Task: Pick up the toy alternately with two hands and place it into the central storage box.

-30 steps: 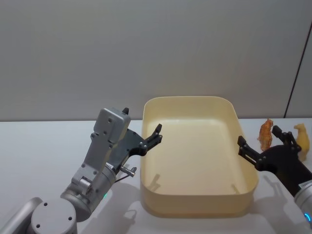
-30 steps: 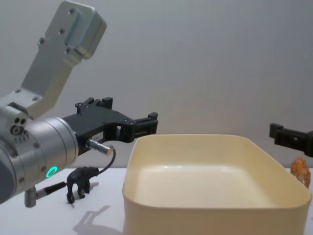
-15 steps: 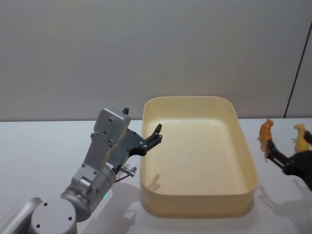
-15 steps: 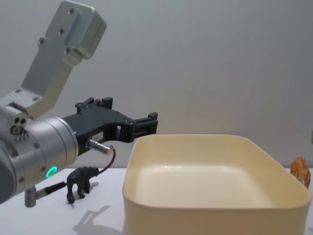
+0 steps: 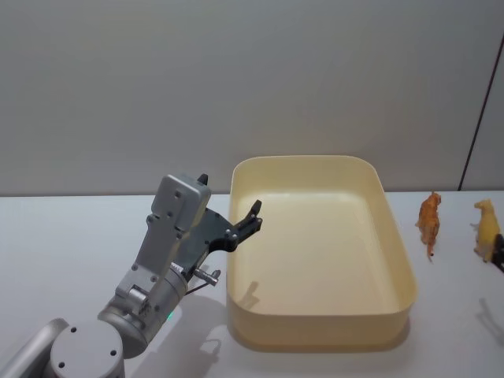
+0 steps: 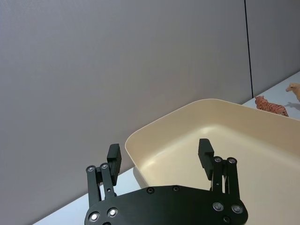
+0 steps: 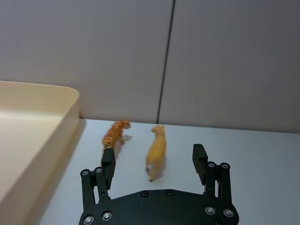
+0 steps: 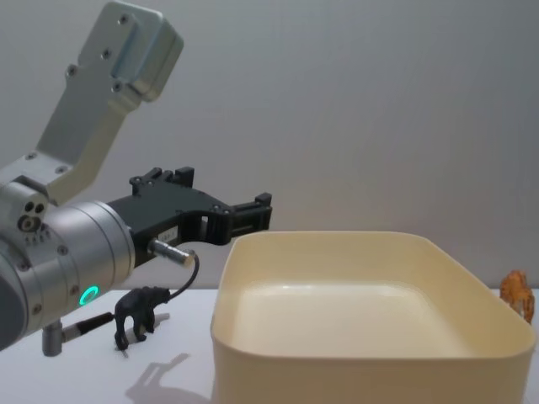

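The right hand [image 7: 154, 160] had drawn back from the right wall of the box [image 5: 315, 331] to the right edge of the head view and had left the chest view. The left hand [image 6: 159, 153] had not moved.

In the right wrist view, the right hand's two black fingers were spread wide and held nothing. A yellow toy [image 7: 156, 151] stood on the white desk [image 5: 79, 236] just ahead of them, in line with the gap between them. Its body ran lengthwise away from the hand, head at the far end, so the fingers would likely close across its flanks if the hand went straight forward and down. A tiger [image 7: 115, 133] stood just beside it on the box side, apart from both the yellow toy and the box wall. Both toys were well right of the box, so the right hand was the nearer one.

The left hand hovered at the box's left rim, fingers also spread and empty. A black elephant [image 8: 139, 311] stood on the desk left of the box, under the left arm, so that hand was nearer to it.

The cream box sat in the middle of the desk with no toy inside.
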### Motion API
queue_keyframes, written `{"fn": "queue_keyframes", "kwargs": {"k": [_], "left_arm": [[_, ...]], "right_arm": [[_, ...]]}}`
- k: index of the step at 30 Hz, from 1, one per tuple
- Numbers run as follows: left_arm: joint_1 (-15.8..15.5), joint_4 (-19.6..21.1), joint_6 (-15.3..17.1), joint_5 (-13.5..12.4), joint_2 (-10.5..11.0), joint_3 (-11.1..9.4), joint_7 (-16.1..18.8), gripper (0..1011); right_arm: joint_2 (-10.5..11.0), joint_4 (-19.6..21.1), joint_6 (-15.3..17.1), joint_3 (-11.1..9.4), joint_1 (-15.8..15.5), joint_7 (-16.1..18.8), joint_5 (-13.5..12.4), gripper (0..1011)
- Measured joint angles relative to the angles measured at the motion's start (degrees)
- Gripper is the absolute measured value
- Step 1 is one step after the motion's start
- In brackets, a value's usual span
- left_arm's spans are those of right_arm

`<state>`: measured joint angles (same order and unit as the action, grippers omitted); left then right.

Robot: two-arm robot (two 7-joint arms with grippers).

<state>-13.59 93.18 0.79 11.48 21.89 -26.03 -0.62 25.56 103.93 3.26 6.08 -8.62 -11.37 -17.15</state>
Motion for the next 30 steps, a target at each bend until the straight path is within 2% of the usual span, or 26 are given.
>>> {"fn": "queue_keyframes", "kwargs": {"k": [4,10,20,23,26,30], "left_arm": [[0.0,0.0,0.0,0.0,0.0,0.0,0.0,1001],[0.0,0.0,0.0,0.0,0.0,0.0,0.0,1001],[0.0,0.0,0.0,0.0,0.0,0.0,0.0,1001],[0.0,0.0,0.0,0.0,0.0,0.0,0.0,1001],[0.0,0.0,0.0,0.0,0.0,0.0,0.0,1001],[0.0,0.0,0.0,0.0,0.0,0.0,0.0,1001]], "right_arm": [[-0.2,-1.1,1.3,-0.5,0.4,-2.2,-0.1,1001],[-1.6,-4.8,3.5,-0.6,3.3,-4.1,0.4,1001],[-5.1,-13.5,5.8,0.9,11.0,-3.7,3.3,1001],[-6.7,-17.5,6.1,1.7,14.5,-2.9,4.8,1001],[-7.7,-19.9,6.2,2.2,16.5,-2.4,5.6,1001],[-9.7,-25.2,6.3,3.2,20.5,-1.9,7.2,1001]]}}
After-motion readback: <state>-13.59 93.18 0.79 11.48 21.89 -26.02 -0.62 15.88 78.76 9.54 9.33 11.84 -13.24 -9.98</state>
